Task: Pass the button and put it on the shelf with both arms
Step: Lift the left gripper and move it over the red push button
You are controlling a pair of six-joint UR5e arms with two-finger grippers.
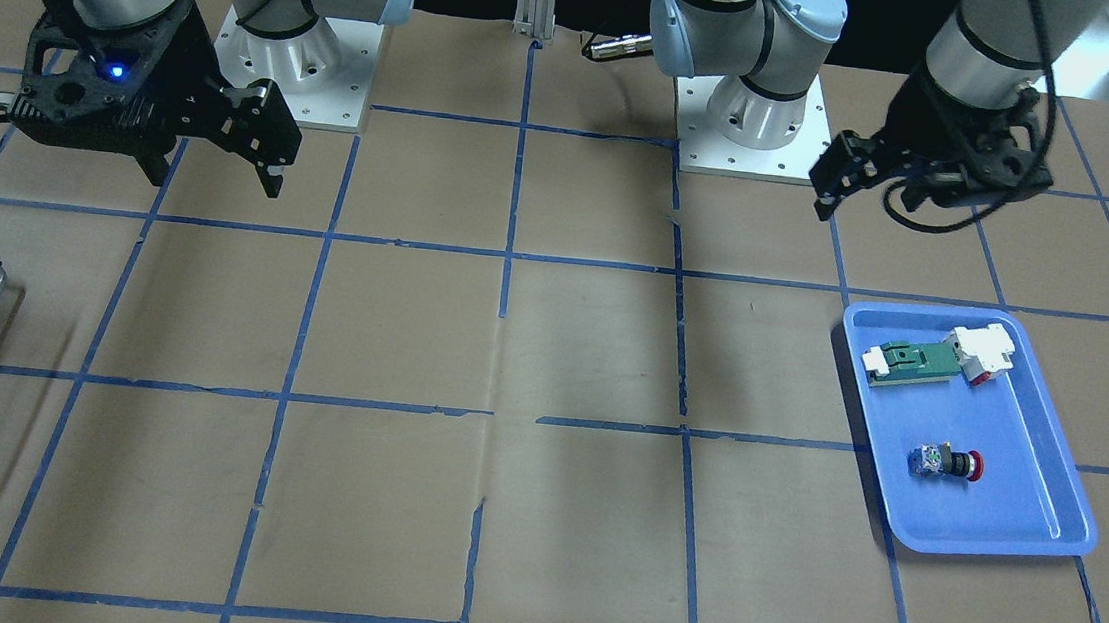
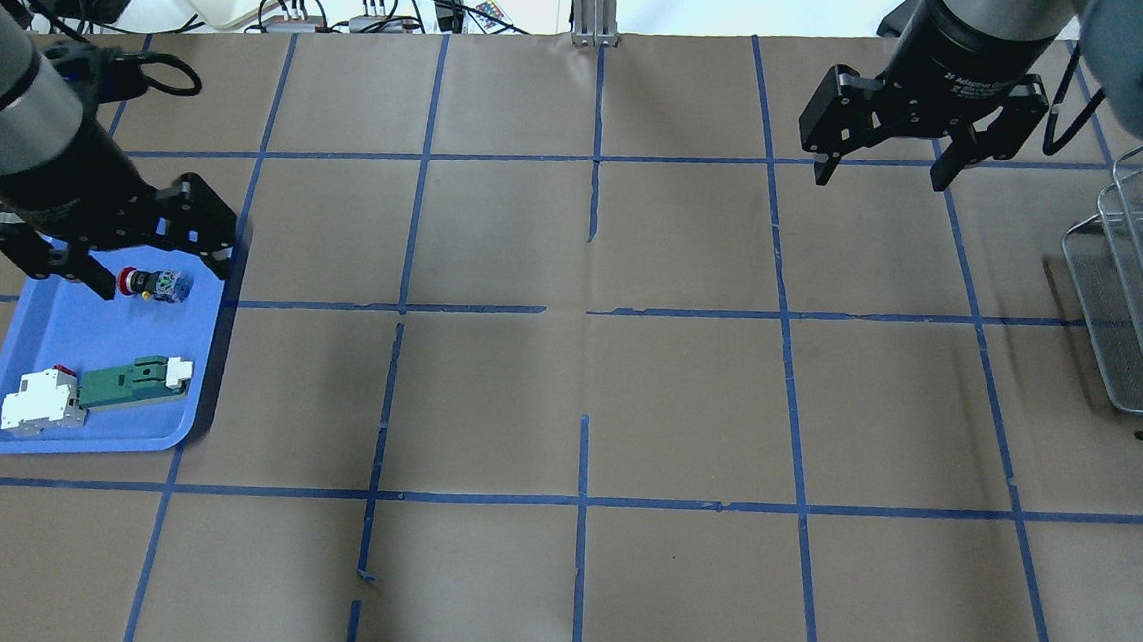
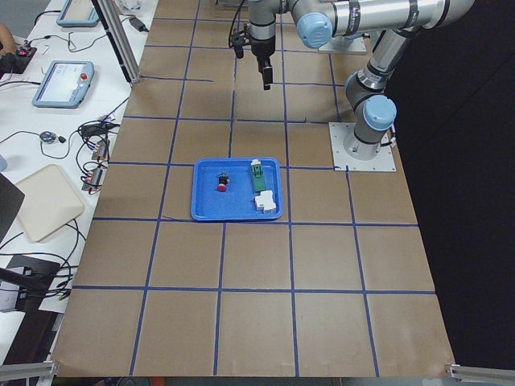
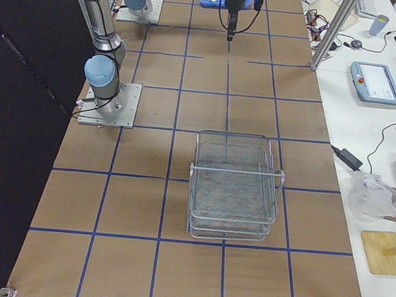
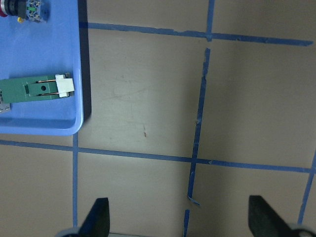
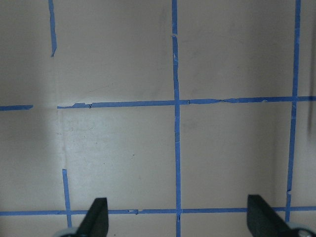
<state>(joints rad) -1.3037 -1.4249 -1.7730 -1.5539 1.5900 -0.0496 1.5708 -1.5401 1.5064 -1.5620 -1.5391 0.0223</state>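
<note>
Overhead exterior: the button [image 2: 150,282] is laid sideways in the tray [image 2: 65,330], axis across the view, cap pointed left. Left end effector [image 5: 180,219] and right end effector [image 6: 177,219] are spread wide.

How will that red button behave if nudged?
Lying on its side in the tray, the button has a round cap, so it may roll. Its squarish back block probably limits that. It looks rigid, likely light.

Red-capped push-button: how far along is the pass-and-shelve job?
Done: nothing; the red-capped push-button lies in the blue plastic tray. In hand: nothing; left gripper and right gripper hang open, empty. Remaining: grasp, handover, placing on the silvery wire-mesh shelf.
</note>
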